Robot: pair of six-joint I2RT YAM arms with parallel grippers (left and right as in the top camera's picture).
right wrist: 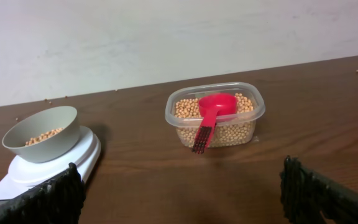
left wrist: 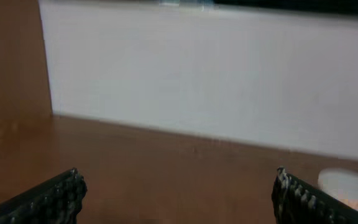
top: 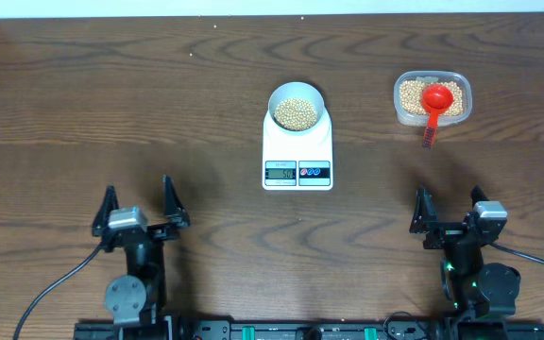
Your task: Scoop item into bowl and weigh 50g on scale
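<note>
left gripper and right gripper, fingers spread wide and holding nothing, sit near the near edge of the tabletop. at its centre the bowl of beans stands on the far half of the scale; the digits on the display are unreadable. toward the far right corner a red scoop lies in a clear container of more beans, handle over the rim. the left wrist view is blurred.

Under the scale, which is smooth white plastic, the table shows dark, matt wood grain. The container is clear plastic, its scoop glossy red plastic. My right finger pads are black and ribbed.
</note>
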